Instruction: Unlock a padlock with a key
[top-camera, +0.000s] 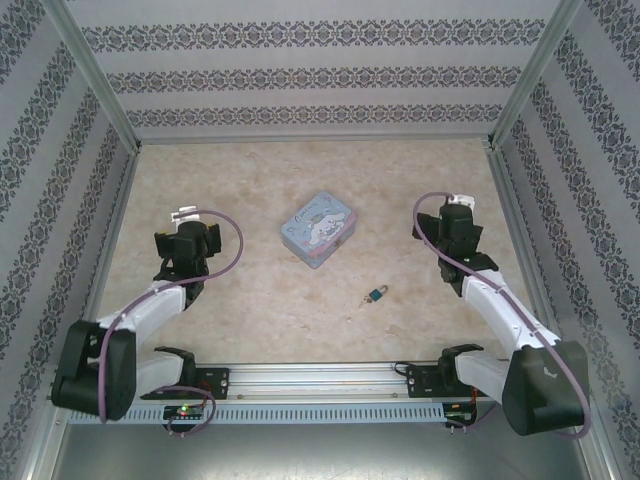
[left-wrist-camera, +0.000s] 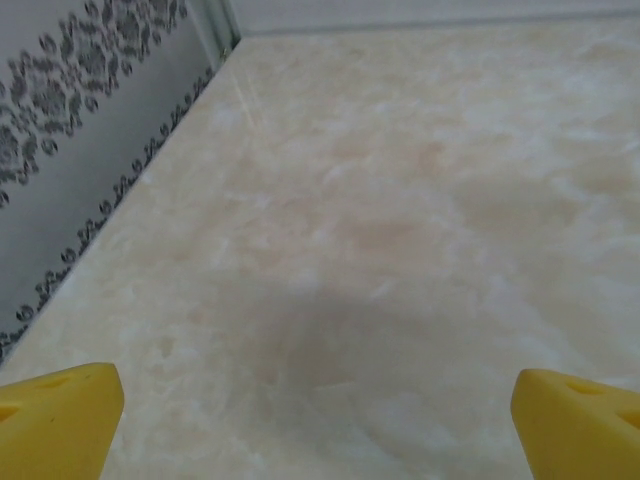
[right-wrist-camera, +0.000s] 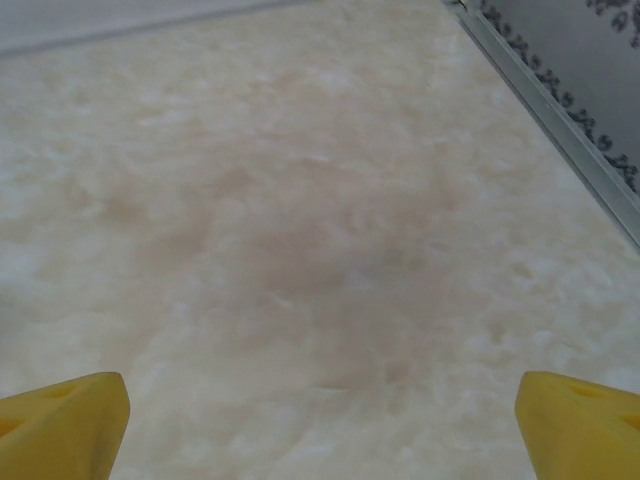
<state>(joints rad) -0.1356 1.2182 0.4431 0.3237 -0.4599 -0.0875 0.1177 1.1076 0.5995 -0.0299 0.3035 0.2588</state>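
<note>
The tiny teal-blue padlock lies on the marble-patterned table, right of centre and toward the near edge. A small thin bit, the key, lies just left of it; it is too small to tell whether they touch. My left gripper is open over bare table at the left, its yellow fingertips far apart with nothing between them. My right gripper is also open and empty, its yellow fingertips wide over bare table at the right. The right wrist is up and to the right of the padlock.
A pastel blue cartoon-printed tin box sits mid-table, behind and left of the padlock. Patterned walls close in the left, right and back. A metal rail runs along the near edge between the arm bases.
</note>
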